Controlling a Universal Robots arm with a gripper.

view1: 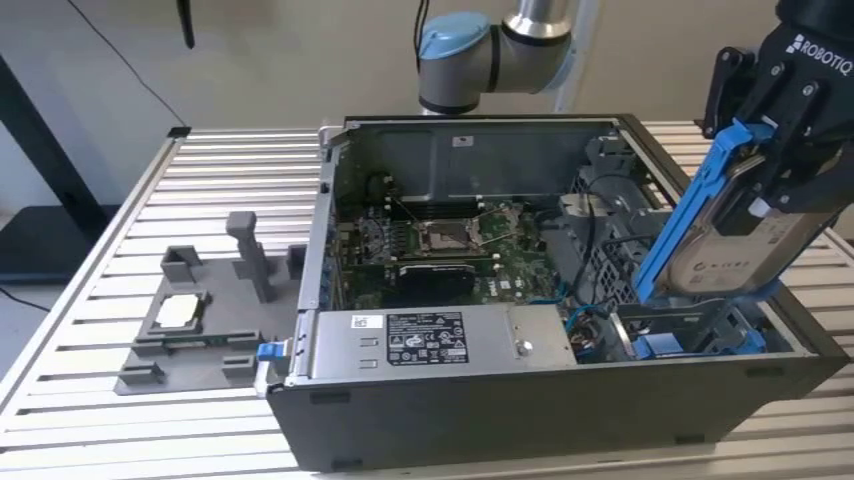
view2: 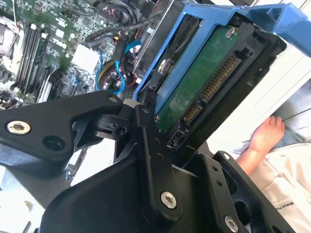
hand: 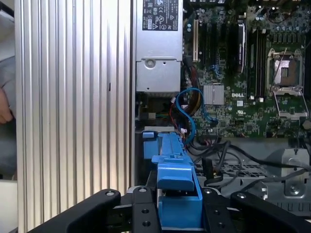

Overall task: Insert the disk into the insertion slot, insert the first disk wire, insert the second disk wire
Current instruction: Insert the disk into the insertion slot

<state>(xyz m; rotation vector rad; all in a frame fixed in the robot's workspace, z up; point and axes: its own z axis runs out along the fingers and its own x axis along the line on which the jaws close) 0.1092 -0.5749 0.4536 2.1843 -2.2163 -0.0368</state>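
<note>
Holding disk (view1: 722, 256) tilted, tool (view1: 770, 200) hangs above insertion slot (view1: 671, 328).

— What stands on the ribbed aluminium table (view1: 67, 380)?
— I see an open dark grey metal computer case (view1: 534, 425), with a grey plastic fixture (view1: 214, 345) just beside it.
— Inside?
— A green motherboard (view1: 514, 235) and a grey labelled power-supply box (view1: 414, 345).

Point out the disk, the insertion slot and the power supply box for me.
disk (view1: 731, 255): exterior view, on its silver labelled face.
insertion slot (view1: 654, 346): exterior view, on a blue clip.
power supply box (view1: 414, 345): exterior view, on its labelled top face.
</note>
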